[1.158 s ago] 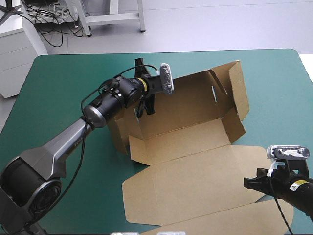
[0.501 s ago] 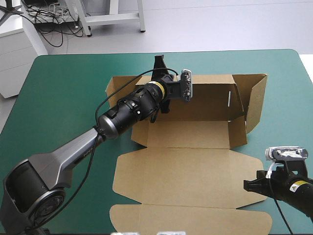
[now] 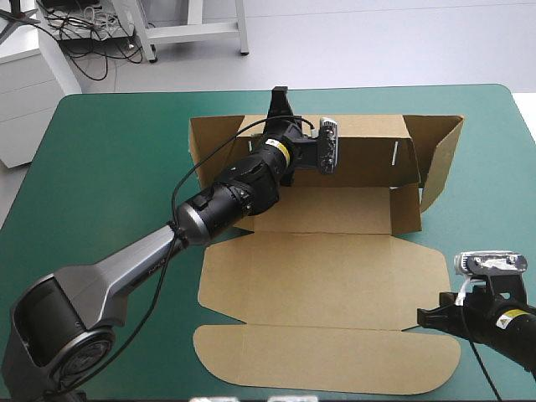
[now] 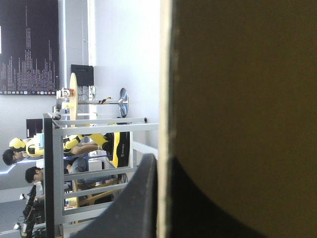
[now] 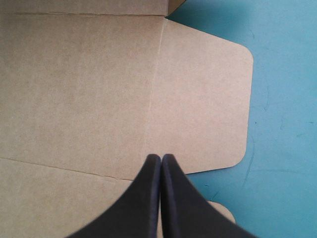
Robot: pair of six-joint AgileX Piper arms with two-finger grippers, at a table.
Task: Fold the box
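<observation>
Your box [image 3: 327, 276] sits in the middle of the bench [image 3: 109, 167], partly formed. Its rear wall [image 3: 368, 151] stands upright along the side facing the far edge. A shorter end wall is raised at each end, and the right-hand one [image 3: 441, 159] splays outward toward the bench's right edge. The base panel lies flat in front of the rear wall. The lid [image 3: 335, 280] is spread flat on the teal-green cover toward the near edge, and its rounded front flap [image 3: 327, 360] ends just short of that edge.

Your left claw [image 3: 280, 110] reaches across the box from the left and is clamped narrow on the top edge of the rear wall, left of its middle. In the left wrist view [image 4: 163, 166] the brown board [image 4: 237, 99] runs edge-on between the black fingers, with one finger [image 4: 138, 198] pressed against its outer face.

Your right claw [image 3: 429, 316] sits low near the bench's near right corner, at the right edge of the lid. In its own view [image 5: 161, 161] the fingers are closed together into one point and hold nothing. Their tip is over the lid [image 5: 74, 84] beside the crease of its rounded side flap [image 5: 203, 99], with bare cover [image 5: 282, 99] beyond. The tip is held above the board and does not touch it.
</observation>
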